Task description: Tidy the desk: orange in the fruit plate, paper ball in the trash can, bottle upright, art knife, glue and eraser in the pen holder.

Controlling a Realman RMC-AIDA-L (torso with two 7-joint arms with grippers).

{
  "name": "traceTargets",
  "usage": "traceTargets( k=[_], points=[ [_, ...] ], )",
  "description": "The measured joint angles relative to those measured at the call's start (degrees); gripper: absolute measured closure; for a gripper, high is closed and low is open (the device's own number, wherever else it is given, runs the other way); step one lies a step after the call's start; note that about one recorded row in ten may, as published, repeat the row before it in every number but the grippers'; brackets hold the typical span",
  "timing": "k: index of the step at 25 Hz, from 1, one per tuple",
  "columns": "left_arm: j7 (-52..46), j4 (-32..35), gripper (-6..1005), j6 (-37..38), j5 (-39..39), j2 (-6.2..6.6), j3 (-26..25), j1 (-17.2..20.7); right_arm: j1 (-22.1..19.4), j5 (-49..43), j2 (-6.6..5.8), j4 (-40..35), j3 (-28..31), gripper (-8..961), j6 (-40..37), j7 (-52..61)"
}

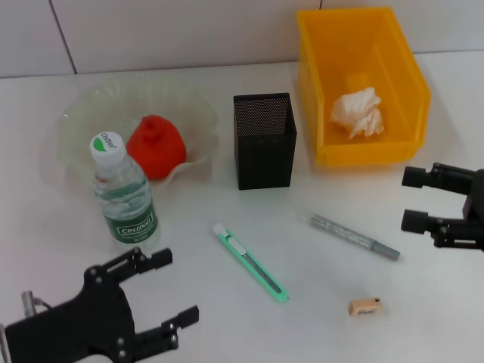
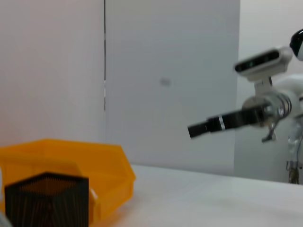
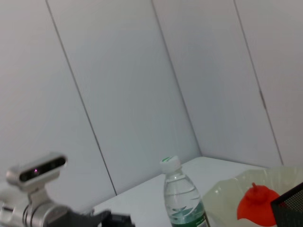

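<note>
I'm seeing orange [image 1: 155, 146] sitting in fruit plate [image 1: 83, 113], paper ball [image 1: 357, 113] lying in trash can [image 1: 401, 60], pen holder [image 1: 264, 141] looking empty; left end effector [image 1: 162, 289] and right end effector [image 1: 414, 199] hovering, fingers apart.

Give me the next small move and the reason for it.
Probably send the open left end effector toward the art knife. The orange, paper ball and bottle look sorted, while the knife lies outside the pen holder.
</note>
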Motion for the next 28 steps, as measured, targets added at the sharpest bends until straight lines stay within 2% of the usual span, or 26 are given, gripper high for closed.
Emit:
traceTargets(
  k=[1, 2, 3, 4, 5, 6, 9, 10, 11, 13, 15, 16, 17, 18, 20, 21, 22, 23, 24, 25, 26, 27, 28],
  points=[
    [0.0, 0.0, 212, 0.0, 0.0, 0.0, 0.0, 0.0, 0.0, 0.0, 0.0, 0.0, 0.0, 122, 0.0, 0.0],
    [0.0, 0.0, 212, 0.0, 0.0, 0.0, 0.0, 0.0, 0.5, 0.5, -0.02, -3.0, -0.3, 122, -0.1, 5.5],
    [4.0, -5.8, 212, 0.0, 0.1, 0.08, -0.4, -1.2, 0.9, 0.7, -0.06, -5.4, -0.6, 122, -0.1, 8.7],
    [4.0, -5.8, 212, 0.0, 0.1, 0.08, -0.4, -1.2, 1.4, 0.7, -0.07, -8.0, -1.1, 122, -0.1, 11.9],
    [7.4, -9.6, 213, -0.3, 0.1, 0.19, -1.0, -1.6, 2.1, 0.4, -0.01, -11.5, -2.2, 122, 0.1, 16.2],
    [7.4, -9.6, 213, -0.3, 0.1, 0.19, -1.0, -1.6, 2.1, 0.4, -0.01, -11.5, -2.2, 122, 0.1, 16.2],
    [7.5, -10.0, 213, -0.4, 0.1, 0.24, -1.2, -1.6, 5.0, -1.9, 0.05, -21.0, -7.7, 122, 1.8, 28.8],
    [7.5, -10.1, 213, -0.4, 0.1, 0.27, -1.3, -1.6, 7.6, -4.9, 0.22, -27.6, -12.9, 122, 3.8, 38.1],
    [7.5, -10.1, 213, -0.4, 0.1, 0.27, -1.3, -1.6, 7.6, -4.9, 0.22, -27.6, -12.9, 122, 3.8, 38.1],
    [7.1, -10.3, 213, -0.2, 0.1, 1.45, -1.7, -1.2, 12.2, -10.2, 0.29, -34.7, -20.8, 122, 5.8, 49.6],
    [7.1, -10.3, 213, -0.2, 0.1, 1.45, -1.7, -1.2, 16.4, -13.9, 0.11, -37.6, -25.6, 122, 6.1, 57.1],
    [7.0, -10.4, 213, 0.2, 0.1, 1.71, -2.1, -0.5, 16.4, -13.9, 0.11, -37.6, -25.6, 122, 6.1, 57.1],
    [7.0, -10.5, 212, 0.3, 0.1, 1.79, -2.2, -0.2, 21.0, -17.0, -0.24, -38.1, -29.2, 121, 5.9, 63.8],
    [7.0, -10.5, 212, 0.3, 0.1, 1.79, -2.2, -0.2, 21.0, -17.0, -0.24, -38.1, -29.2, 121, 5.9, 63.8],
    [6.8, -10.7, 212, 0.3, 0.1, 1.9, -2.2, 0.1, 28.0, -22.7, -0.39, -36.1, -35.0, 121, 5.0, 71.3],
    [6.8, -10.7, 212, 0.3, 0.1, 1.9, -2.2, 0.1, 28.0, -22.7, -0.39, -36.1, -35.0, 121, 5.0, 71.3],
    [6.2, -10.9, 212, 0.3, 0.0, 2.24, -2.2, 1.0, 31.8, -27.0, 0.58, -34.7, -38.5, 121, 5.0, 74.3],
    [5.9, -11.0, 212, 0.4, 0.0, 2.29, -2.2, 1.5, 33.5, -29.5, 1.54, -33.9, -39.8, 121, 5.2, 75.5],
    [5.9, -11.0, 212, 0.4, 0.0, 2.29, -2.1, 1.6, 33.5, -29.5, 1.54, -33.9, -39.8, 121, 5.2, 75.5],
    [5.9, -11.0, 212, 0.4, 0.0, 2.29, -2.1, 1.6, 36.7, -34.3, 3.32, -32.2, -41.2, 121, 5.9, 76.9],
    [5.9, -11.0, 212, 0.4, 0.0, 2.29, -2.1, 1.6, 36.7, -34.3, 3.32, -32.2, -41.2, 122, 5.9, 76.9],
    [5.9, -11.0, 212, 0.4, 0.0, 2.33, -1.9, 1.7, 39.5, -36.9, 4.46, -29.3, -42.9, 122, 7.2, 78.7],
    [5.8, -11.0, 212, 0.4, 0.1, 2.36, -1.7, 1.5, 39.5, -36.9, 4.46, -29.3, -42.9, 122, 7.2, 78.7]
  ],
)
